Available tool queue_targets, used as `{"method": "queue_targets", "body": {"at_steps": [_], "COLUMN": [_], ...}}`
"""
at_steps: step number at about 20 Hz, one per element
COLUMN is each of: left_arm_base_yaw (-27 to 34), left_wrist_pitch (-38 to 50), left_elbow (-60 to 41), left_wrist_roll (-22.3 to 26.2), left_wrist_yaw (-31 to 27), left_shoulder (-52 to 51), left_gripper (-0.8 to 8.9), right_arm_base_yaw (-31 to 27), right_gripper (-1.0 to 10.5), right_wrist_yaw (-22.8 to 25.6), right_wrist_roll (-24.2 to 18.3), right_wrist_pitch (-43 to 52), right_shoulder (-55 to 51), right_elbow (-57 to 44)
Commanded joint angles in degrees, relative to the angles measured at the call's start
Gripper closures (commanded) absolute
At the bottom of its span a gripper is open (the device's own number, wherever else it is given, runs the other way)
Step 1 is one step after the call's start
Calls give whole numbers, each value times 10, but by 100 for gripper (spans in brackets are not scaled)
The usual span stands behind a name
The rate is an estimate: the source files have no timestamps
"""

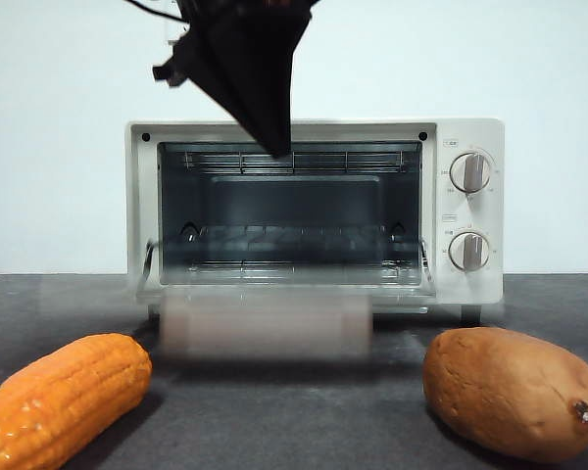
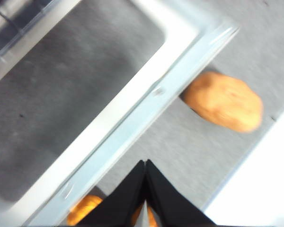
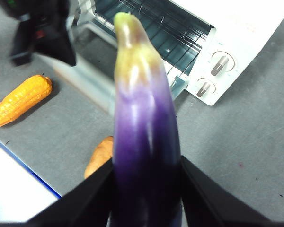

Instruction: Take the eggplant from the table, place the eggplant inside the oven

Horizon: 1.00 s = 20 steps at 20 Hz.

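Note:
My right gripper (image 3: 146, 166) is shut on the eggplant (image 3: 142, 118), a glossy purple vegetable whose pale tapered end points toward the oven (image 3: 236, 33). It hangs above the table (image 3: 236, 142), out of the front view. The cream oven (image 1: 470, 132) stands open, its wire rack (image 1: 294, 240) bare. Its door (image 1: 265, 328) is down and blurred. My left gripper (image 1: 274, 147) is shut on nothing, high in front of the oven's mouth. In the left wrist view that gripper (image 2: 146, 163) hovers above the table, just past the door's outer edge.
An orange corn cob (image 1: 64, 397) lies at the front left of the table (image 1: 304, 421). A brown sweet potato (image 1: 510, 392) lies at the front right. Two knobs (image 1: 468, 172) sit on the oven's right side.

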Motion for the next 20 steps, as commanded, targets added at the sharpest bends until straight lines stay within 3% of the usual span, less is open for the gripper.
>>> {"method": "queue_targets", "body": {"at_steps": [1, 6, 12, 20], "left_arm_base_yaw": [-9, 11, 97, 309], "left_wrist_pitch": [-5, 48, 200, 361], "left_elbow": [8, -49, -231, -475], "left_wrist_roll": [10, 7, -45, -109], "left_wrist_yaw": [-1, -6, -5, 135], "left_shoulder": [-21, -78, -207, -372], "left_gripper": [808, 808, 808, 808], "right_arm_base_yaw": [6, 6, 6, 5], "right_gripper": [818, 818, 818, 818], "right_wrist_yaw": [0, -1, 2, 24], "right_wrist_roll": [-3, -31, -101, -262], "right_wrist_pitch": [8, 10, 46, 253], "right_shoulder": [7, 26, 103, 282], "right_elbow": [12, 12, 12, 12]}}
